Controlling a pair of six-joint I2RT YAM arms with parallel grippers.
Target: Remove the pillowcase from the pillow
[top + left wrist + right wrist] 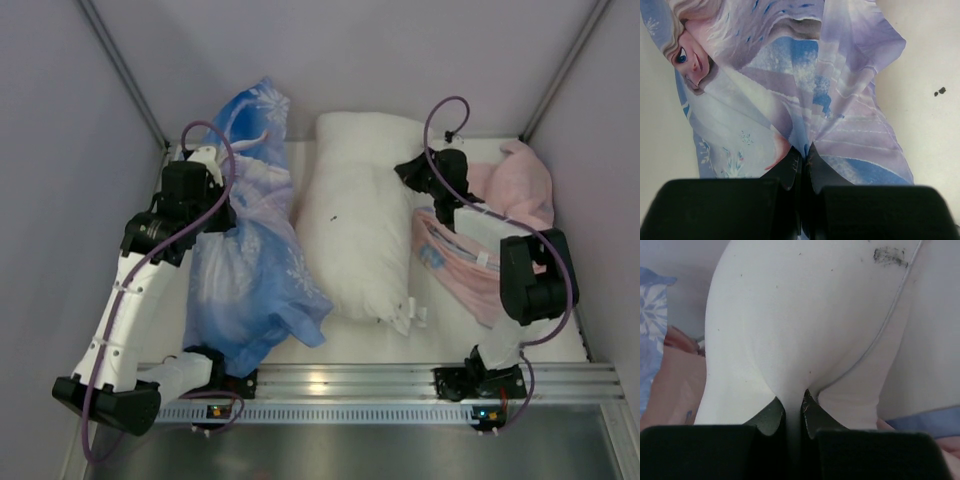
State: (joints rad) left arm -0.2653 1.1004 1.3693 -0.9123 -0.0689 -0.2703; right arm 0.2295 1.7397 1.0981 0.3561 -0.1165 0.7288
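"Pillowcase (pixel 255 250) is lying down the left side of the worktop (pixel 450 335), blue princess side up, and I can't see anything plump inside it. Why is the left hand (pixel 804 155) on it?"

"It's pinched tight on a fold of the print, near the middle of the cloth. I'd guess that's to hold the case in place. The right hand (pixel 792 402) is clamped the same way on a tuck of the pillow (pixel 790 315), the white one with the tiny specks, at the back centre. That reads as the pulling hand: one holds, the other pulls."

"So the two are apart?"

"From above, the case lies against that same white pillow (pixel 350 250), the one with the small tag at its near corner, but it wraps nothing. I'd call the job close to done, though I can't see the case's mouth."

"Any room to move?"

"It's tight. The left wall (pixel 60 150) is near, with only the left arm between it and the case, so a sideways pull runs out soon. The near rail (pixel 400 380) sits just beside the case's lower corner. Pink cloth (pixel 520 180) fills the right side by the right arm. Upward looks the freest way."
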